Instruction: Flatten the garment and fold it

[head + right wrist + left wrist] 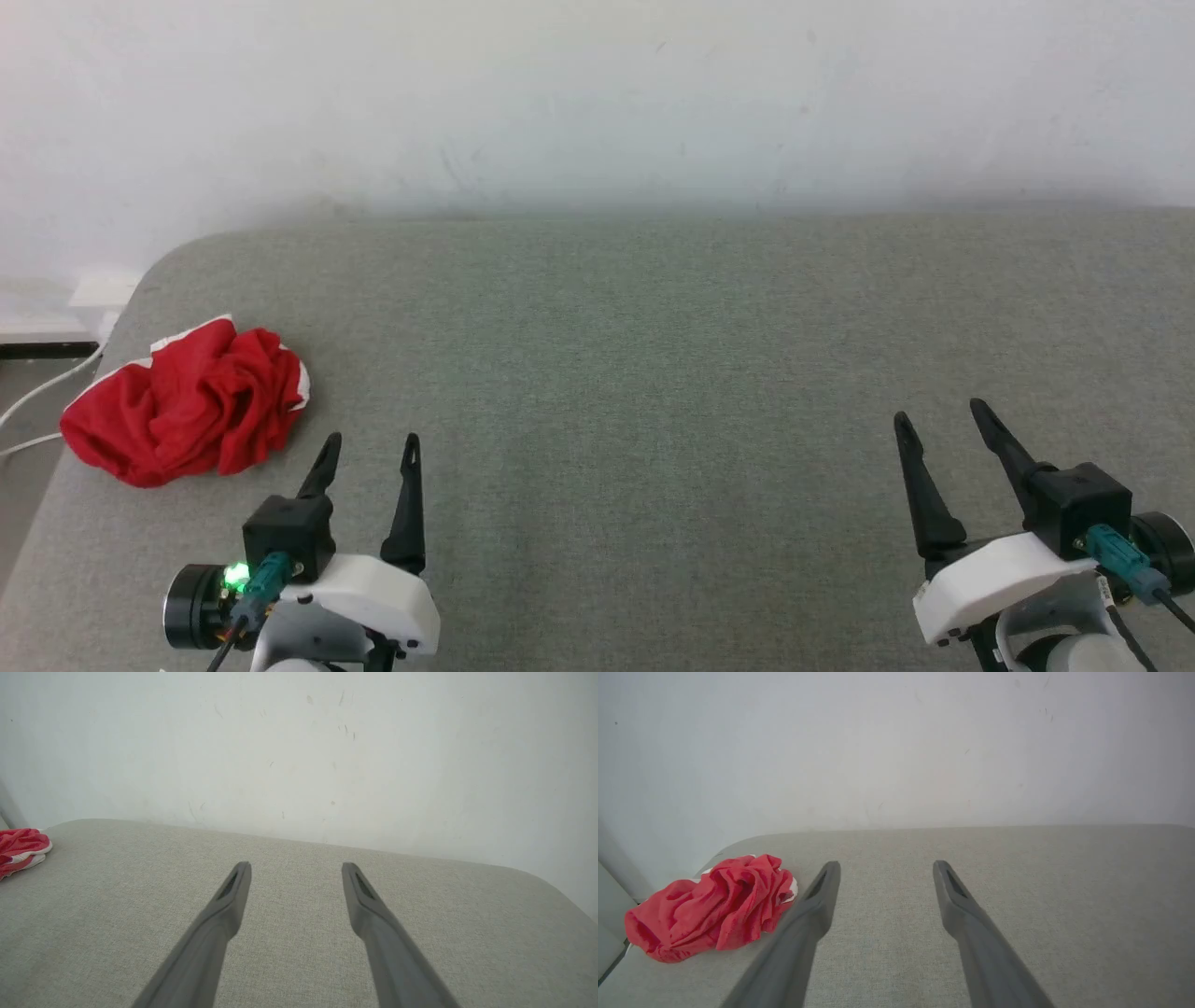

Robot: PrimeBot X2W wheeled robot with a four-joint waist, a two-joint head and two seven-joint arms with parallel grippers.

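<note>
The garment is a crumpled heap of bright red fabric with a bit of white trim, lying near the left edge of the grey padded table. Its lettering is hidden in the folds. My left gripper stands open just right of and nearer than the heap, apart from it. In the left wrist view the garment lies left of my left gripper. My right gripper is open at the lower right, far from the cloth. In the right wrist view, the garment peeks in at the left edge, far from the right gripper.
A white wall rises behind the table. White cables and a pale box lie off the table's left edge, beyond its rounded corner. Bare grey fabric spreads between the two grippers.
</note>
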